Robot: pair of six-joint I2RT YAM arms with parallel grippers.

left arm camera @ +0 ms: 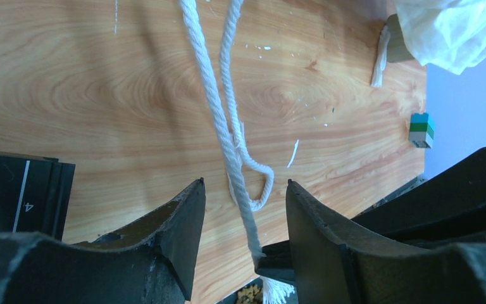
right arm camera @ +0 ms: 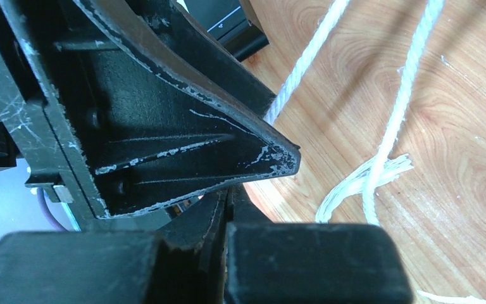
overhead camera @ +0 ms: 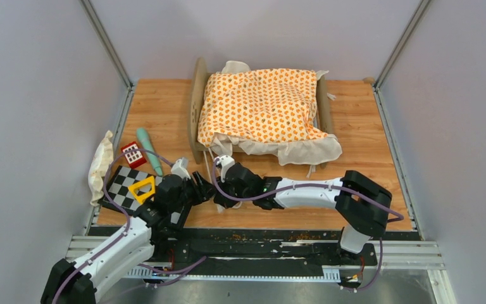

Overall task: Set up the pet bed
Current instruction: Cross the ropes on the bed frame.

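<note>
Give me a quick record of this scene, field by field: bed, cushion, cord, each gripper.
pet bed: at the back, end boards upright
cushion: orange-patterned, draped loosely over the bed, cream edge spilling off the near side
tie cord: white, small loop in one strand
left gripper: jaws apart, straddling the cord
right gripper: shut on the cord near its frayed end

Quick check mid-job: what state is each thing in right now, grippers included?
pet bed: upright, cushion draped over it.
cushion: rumpled, cream edge overhanging the near side.
tie cord: slack loop, end pinched.
left gripper: open, straddling the tie cord.
right gripper: shut on the tie cord.
</note>
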